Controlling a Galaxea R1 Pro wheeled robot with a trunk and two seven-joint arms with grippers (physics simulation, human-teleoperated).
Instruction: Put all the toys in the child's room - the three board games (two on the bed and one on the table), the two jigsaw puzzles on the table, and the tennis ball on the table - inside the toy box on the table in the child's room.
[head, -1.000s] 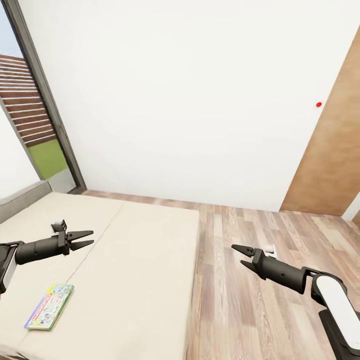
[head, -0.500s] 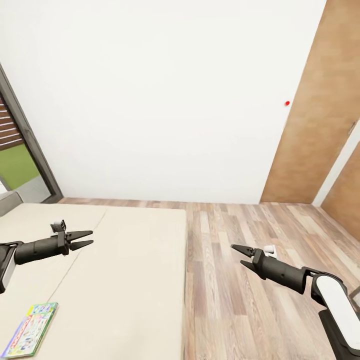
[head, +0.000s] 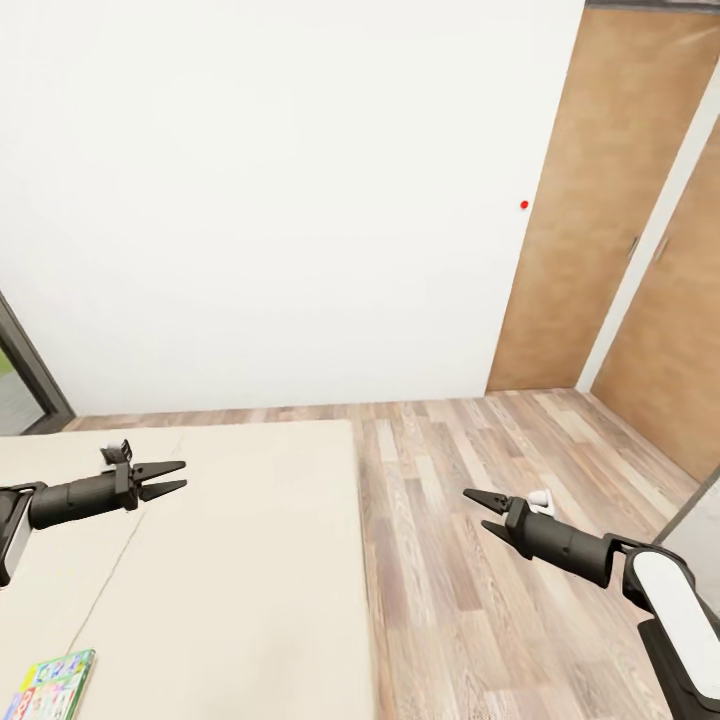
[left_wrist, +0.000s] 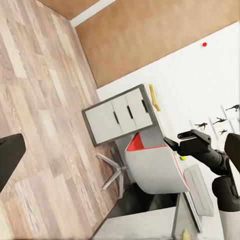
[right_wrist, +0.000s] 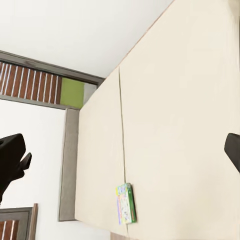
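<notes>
My left claw (head: 170, 479) hangs over the bed (head: 230, 560), its two fingers parted a little and nothing between them; my right claw (head: 483, 512) hangs over the wood floor (head: 470, 620) to the right of the bed, fingers likewise spread and empty. A board game (head: 48, 686) lies flat on the mattress at the near left corner of my head view, partly cut by the frame edge; my right wrist camera sees the same game (right_wrist: 125, 203) lying near an edge of the mattress, green-edged with a busy printed face, well apart from either claw. Ahead is a plain white wall (head: 280, 200) with a small red dot (head: 524, 205); to its right stand brown wooden doors (head: 590, 200). My left wrist camera looks across the floor to a grey cabinet (left_wrist: 121, 120), a white chair with a red rim (left_wrist: 155, 167), and the right arm; a small yellow-green ball (left_wrist: 183, 158) shows just beside that arm, too small to place surely.
</notes>
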